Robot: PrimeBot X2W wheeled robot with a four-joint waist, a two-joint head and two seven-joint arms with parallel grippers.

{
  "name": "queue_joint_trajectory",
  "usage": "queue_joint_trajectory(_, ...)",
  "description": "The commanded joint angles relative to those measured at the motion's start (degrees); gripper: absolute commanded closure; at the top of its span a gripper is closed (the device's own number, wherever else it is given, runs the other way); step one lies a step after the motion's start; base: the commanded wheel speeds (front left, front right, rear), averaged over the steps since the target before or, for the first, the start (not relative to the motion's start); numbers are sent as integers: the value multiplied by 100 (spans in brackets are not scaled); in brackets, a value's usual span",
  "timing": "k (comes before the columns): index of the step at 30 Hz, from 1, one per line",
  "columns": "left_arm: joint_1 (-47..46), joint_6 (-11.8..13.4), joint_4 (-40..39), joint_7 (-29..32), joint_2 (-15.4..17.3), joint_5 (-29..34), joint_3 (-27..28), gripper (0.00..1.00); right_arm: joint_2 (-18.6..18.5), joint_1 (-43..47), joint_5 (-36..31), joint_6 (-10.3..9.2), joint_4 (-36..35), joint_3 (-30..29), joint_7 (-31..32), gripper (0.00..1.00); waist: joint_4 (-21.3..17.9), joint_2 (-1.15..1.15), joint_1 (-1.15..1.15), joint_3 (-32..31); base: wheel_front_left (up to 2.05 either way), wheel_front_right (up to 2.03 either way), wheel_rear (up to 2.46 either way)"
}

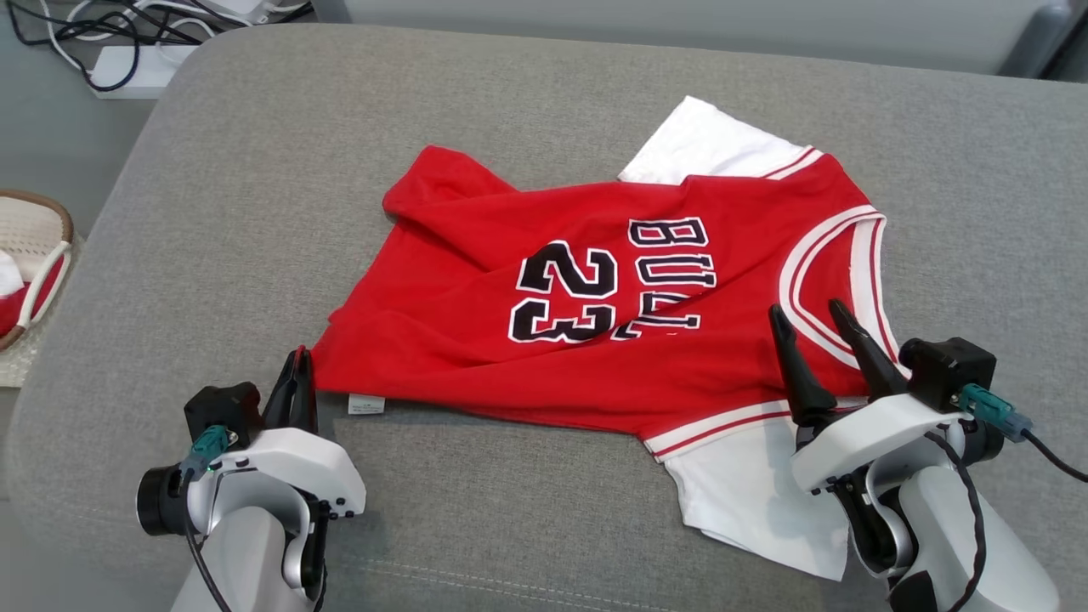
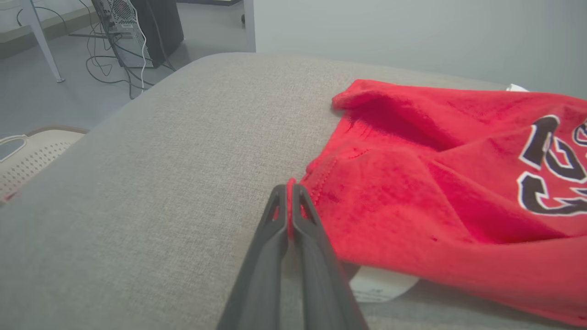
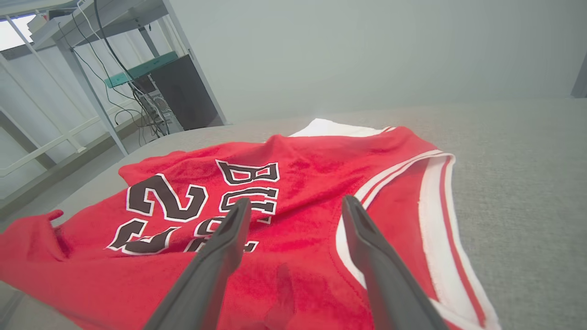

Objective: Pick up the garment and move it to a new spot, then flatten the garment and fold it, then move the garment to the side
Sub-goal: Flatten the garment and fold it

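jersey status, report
Left gripper shut on jersey hem corner. Right gripper open over collar end. It lies rumpled on cushion. Basket off left, apart.

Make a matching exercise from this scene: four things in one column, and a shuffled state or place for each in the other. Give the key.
Things
1. left gripper
2. right gripper
3. jersey
4. basket

States and places
A. open, by the collar
B. off the cushion, at the robot's left
C. shut on the jersey's corner
D. lying on the grey cushion

Pairs: 1-C, 2-A, 3-D, 4-B
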Motion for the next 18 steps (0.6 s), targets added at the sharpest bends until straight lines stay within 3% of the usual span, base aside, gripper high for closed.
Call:
queue_joint_trajectory(1,46,92,-204,-60,120,-24,178,100,26,63,-3,23,-72,112,-77,0,64,0,0,-30,0,0,0)
queue_joint_trajectory(3,169,108,-229,-60,101,-37,204,100,32,45,-7,23,-58,131,-77,0,76,0,0,-32,0,0,0)
queue_joint_trajectory(4,220,102,-208,-60,95,-19,191,78,33,39,-6,23,-51,146,-77,0,76,0,0,-37,0,0,0)
queue_joint_trajectory(5,220,102,-208,-60,95,-19,191,78,33,39,-6,23,-51,146,-77,0,76,0,0,-37,0,0,0)
queue_joint_trajectory(6,257,98,-192,-60,90,-24,203,58,32,36,-1,23,-45,159,-77,0,71,0,0,-44,0,0,0)
queue_joint_trajectory(7,287,93,-149,-60,86,-23,208,0,26,37,7,23,-39,176,-77,0,61,0,0,-50,0,0,0)
queue_joint_trajectory(15,313,30,-103,-60,209,120,328,0,-1,77,55,23,-29,190,-77,0,-50,0,0,-93,0,0,0)
queue_joint_trajectory(18,318,-204,-193,-60,448,239,326,0,8,122,59,23,-39,167,-77,0,-99,0,0,-136,0,0,0)
